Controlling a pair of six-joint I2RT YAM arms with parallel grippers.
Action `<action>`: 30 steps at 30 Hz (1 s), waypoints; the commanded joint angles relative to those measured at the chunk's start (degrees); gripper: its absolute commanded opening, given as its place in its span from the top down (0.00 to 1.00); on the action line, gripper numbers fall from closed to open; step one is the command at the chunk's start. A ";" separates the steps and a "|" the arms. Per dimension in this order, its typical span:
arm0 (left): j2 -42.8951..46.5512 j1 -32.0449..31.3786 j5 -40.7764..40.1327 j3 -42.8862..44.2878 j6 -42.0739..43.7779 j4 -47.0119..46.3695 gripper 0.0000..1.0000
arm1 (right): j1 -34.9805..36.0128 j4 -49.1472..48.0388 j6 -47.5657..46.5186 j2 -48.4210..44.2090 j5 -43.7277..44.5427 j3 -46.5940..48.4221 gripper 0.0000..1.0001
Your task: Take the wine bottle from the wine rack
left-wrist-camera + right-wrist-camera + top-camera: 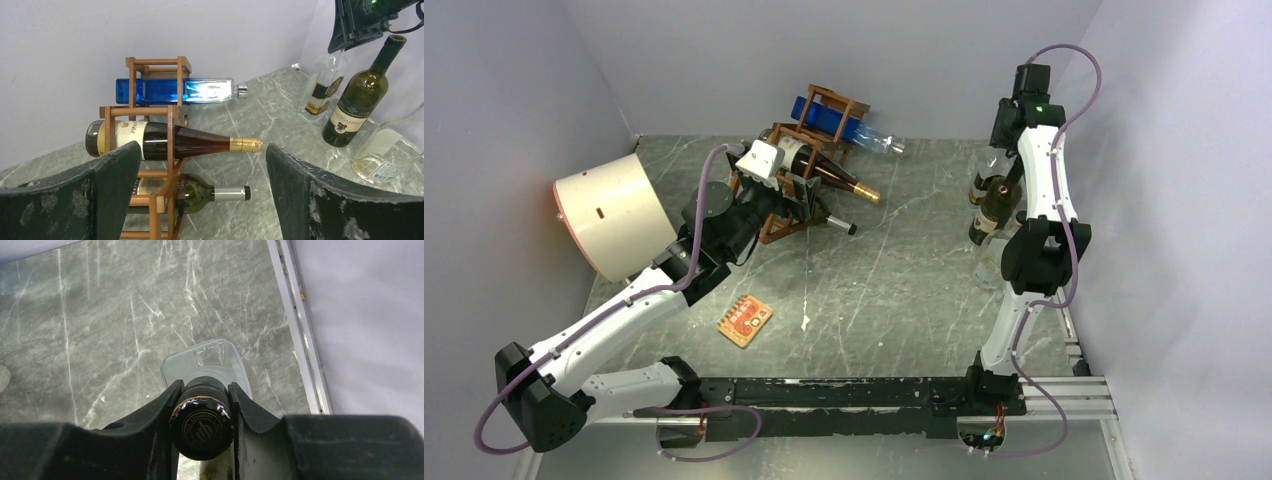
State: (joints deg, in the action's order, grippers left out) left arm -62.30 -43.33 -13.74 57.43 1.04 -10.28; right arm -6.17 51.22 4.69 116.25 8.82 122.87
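Observation:
The reddish-brown wooden wine rack [786,215] stands at the back of the table and also shows in the left wrist view [170,125]. It holds a blue bottle [175,91] on top, a dark wine bottle with gold foil [190,141] in the middle and a green bottle with a silver cap [200,192] below. My left gripper [202,165] is open wide, just in front of the rack, with the bottle necks showing between its fingers [100,190]. My right gripper [202,400] is shut on the black cap [201,422] of a clear glass bottle standing at the right.
A cream drum [614,215] lies at the left. An orange card [745,320] lies on the table in front. Beside the right arm stand a green labelled bottle [355,100] and another clear bottle [385,155]. Walls close in the back and both sides.

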 commanded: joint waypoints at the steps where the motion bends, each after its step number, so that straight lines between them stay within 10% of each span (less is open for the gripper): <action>1: 0.77 -0.31 0.92 1.02 -0.45 -0.16 0.02 | -0.62 -4.40 -0.11 -0.85 1.17 -0.55 1.00; 17: 0.52 -0.47 0.99 1.06 -0.34 -0.13 0.02 | -0.60 -4.31 -0.91 -5.48 0.41 -0.96 0.33; 30: -0.01 -0.62 1.17 1.11 -0.60 0.00 0.02 | 1.95 -2.74 0.89 -12.91 -7.76 5.63 0.08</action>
State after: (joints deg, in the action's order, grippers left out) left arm -62.30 -43.46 -13.72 57.43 0.82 -10.26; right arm -5.89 49.19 4.27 109.54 5.67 126.78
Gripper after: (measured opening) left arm 0.980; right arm 0.900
